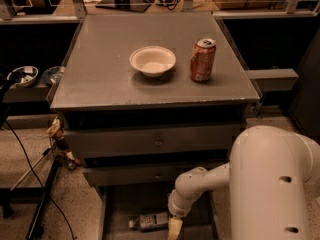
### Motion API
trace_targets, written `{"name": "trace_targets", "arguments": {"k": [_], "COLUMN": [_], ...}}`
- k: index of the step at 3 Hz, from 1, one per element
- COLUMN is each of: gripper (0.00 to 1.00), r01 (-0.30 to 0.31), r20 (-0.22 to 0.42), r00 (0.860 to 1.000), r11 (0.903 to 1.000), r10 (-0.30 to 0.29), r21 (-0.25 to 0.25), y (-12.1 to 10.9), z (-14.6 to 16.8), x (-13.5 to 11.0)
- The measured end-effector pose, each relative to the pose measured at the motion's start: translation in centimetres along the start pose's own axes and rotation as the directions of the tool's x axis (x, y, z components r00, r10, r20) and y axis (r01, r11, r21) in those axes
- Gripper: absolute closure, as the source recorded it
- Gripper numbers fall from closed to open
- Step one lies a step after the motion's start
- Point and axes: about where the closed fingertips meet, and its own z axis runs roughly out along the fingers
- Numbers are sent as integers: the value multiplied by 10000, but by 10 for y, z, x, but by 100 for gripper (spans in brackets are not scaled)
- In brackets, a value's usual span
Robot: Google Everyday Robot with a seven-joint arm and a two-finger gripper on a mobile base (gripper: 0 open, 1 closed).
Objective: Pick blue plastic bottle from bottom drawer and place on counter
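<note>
Camera view shows the task barely begun: the small clear plastic bottle with a white cap lies unlifted in the shallow gray bottom drawer, just left of the pale claw, whose opening I cannot tell, with the flat gray tabletop well above.

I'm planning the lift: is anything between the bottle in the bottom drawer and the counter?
Nothing visible blocks it. The bottle lies in the open bottom drawer, forward of the upper drawer fronts; the hand is just right of it. On the counter, a bowl and can stand back from its front edge.
</note>
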Motion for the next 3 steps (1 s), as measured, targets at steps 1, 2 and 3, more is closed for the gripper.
{"name": "trace_targets", "arguments": {"k": [1,2,3], "gripper": [0,0,0], "r01": [-165,-277,-250], "r20": [131,536,612], "r00": [9998,9983,9978], "r11": [9999,9977,9995], "r10": [164,244,238], "r21": [24,616,200], "y": [2,-19,-13], "z": [6,32,76], "x": [3,-10,-8]}}
